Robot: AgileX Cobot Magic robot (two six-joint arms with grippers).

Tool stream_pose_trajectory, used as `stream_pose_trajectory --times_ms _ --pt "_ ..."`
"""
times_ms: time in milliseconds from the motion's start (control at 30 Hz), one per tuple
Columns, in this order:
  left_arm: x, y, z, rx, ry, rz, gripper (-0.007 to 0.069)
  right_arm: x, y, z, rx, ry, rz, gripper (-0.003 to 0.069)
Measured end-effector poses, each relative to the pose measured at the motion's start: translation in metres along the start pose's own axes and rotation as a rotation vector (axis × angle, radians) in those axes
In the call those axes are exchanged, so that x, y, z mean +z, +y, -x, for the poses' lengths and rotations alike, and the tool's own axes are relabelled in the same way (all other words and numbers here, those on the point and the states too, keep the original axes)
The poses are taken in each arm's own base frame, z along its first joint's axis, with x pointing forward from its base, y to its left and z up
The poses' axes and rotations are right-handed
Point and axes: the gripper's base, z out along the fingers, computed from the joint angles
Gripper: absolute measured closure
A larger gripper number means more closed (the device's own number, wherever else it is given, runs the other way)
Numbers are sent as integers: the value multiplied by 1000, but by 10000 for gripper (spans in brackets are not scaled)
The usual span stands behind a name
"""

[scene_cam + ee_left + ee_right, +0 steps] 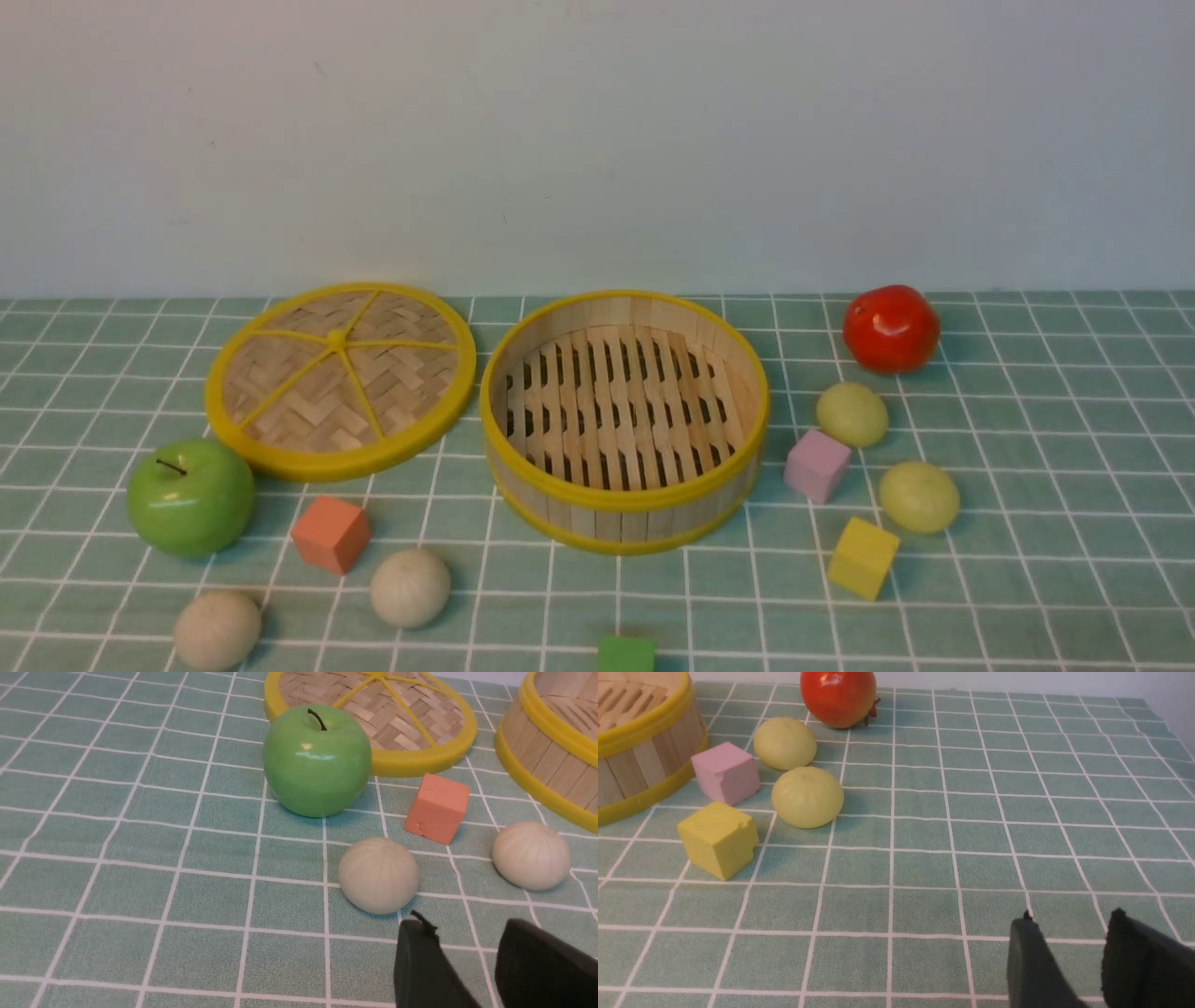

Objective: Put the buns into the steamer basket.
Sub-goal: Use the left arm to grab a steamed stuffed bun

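The steamer basket [621, 523] stood in the middle of the counter [1027, 597]. Its flat woven lid [341, 378] lay just beside it on the left. All four buns sat outside the basket on the checked cloth.

On the left, one beige bun [410, 587] lay in front of the basket, with an orange cube [330, 533] just beside it. The other beige bun [217, 630] lay nearer the front edge, in front of a green apple [190, 497] that stood against the lid's rim.

On the right, the far yellow-green bun [851, 414] sat just in front of a red pomegranate [891, 329], and a pink cube [817, 465] stood between it and the basket. The near yellow-green bun [919, 497] had a yellow cube [862, 557] close by. A green cube [625, 654] showed partly at the front edge.

The left claw [467, 933] hung with jaws apart, gripping nothing, near the front beige bun. The right claw [1071, 921] was likewise parted and empty, well apart from the yellow-green buns.
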Motion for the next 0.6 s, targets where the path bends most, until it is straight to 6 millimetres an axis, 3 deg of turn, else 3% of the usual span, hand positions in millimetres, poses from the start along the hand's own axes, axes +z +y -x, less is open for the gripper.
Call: stream_pose_trajectory --times_ms 600 --pt "0 -1 1 -1 -14 -6 386 0 0 0 0 0 0 420"
